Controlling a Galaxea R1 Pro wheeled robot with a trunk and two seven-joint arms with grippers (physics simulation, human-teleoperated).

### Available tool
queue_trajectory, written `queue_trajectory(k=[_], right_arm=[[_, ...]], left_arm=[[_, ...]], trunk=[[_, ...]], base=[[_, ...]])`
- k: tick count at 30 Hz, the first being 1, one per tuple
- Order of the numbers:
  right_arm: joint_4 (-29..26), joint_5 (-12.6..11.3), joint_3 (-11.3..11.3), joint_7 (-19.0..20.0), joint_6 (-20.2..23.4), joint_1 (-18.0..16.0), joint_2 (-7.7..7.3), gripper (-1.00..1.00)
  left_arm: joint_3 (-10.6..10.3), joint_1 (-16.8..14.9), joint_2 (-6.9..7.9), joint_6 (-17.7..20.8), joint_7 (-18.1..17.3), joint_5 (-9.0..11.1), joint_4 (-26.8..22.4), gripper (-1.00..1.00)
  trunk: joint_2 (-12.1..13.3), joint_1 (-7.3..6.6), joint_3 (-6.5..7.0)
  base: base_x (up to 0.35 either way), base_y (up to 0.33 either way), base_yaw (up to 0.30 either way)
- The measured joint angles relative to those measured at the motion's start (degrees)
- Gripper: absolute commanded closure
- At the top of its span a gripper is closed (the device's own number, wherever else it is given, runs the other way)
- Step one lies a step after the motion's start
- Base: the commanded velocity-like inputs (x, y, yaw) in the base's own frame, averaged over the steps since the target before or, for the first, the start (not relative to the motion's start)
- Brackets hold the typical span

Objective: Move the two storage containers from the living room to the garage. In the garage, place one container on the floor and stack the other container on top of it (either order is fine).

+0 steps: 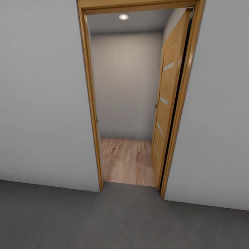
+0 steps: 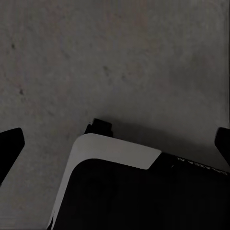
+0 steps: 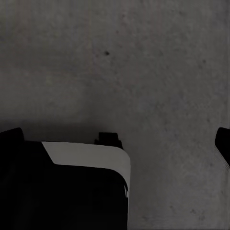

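The head view is evenly lit and soft. One round ceiling light [image 1: 123, 16] glows in the room past the doorway, brightening the far wall [image 1: 126, 86] and the wood floor [image 1: 127, 160]. The concrete floor [image 1: 124, 221] nearby is duller and casts no clear shadows. The door frame [image 1: 90, 97] bows slightly. Fine detail is smeared.

Both wrist views are dim and grainy. Beyond the left pincer [image 2: 115, 143] and the right pincer [image 3: 120, 141], the concrete darkens in soft shadow by the robot's base [image 2: 110, 148].
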Motion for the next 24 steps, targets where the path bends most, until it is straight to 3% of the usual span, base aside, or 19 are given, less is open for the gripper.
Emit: queue_trajectory(k=[24], right_arm=[[0.00, -0.05, -0.06, -0.03, -0.26, 0.00, -0.09, -1.00]], left_arm=[[0.00, 0.00, 0.00, 0.01, 0.01, 0.00, 0.02, -1.00]], trunk=[[0.00, 0.00, 0.00]], base=[[0.323, 0.000, 0.000]])
